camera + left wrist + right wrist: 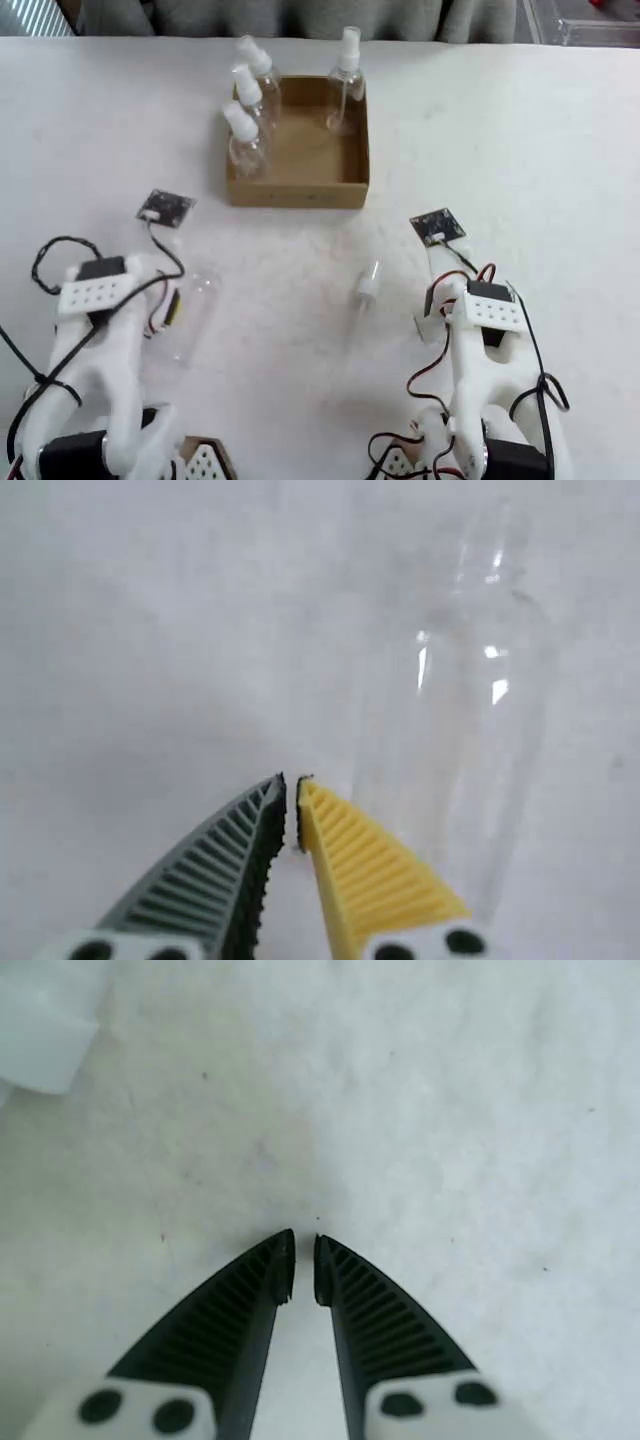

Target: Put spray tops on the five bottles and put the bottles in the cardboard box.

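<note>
Four capped bottles [245, 140] stand in the cardboard box [300, 190]. The fifth bottle [195, 312] lies uncapped on the table [520, 150] beside the left gripper [292, 790], its spray top [369, 283] loose nearer the right gripper [304, 1260]; both grippers are pinched together, empty

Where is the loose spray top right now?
In the high view, the spray top lies on the table between the two arms, closer to the right arm, and apart from the cardboard box beyond it.
</note>
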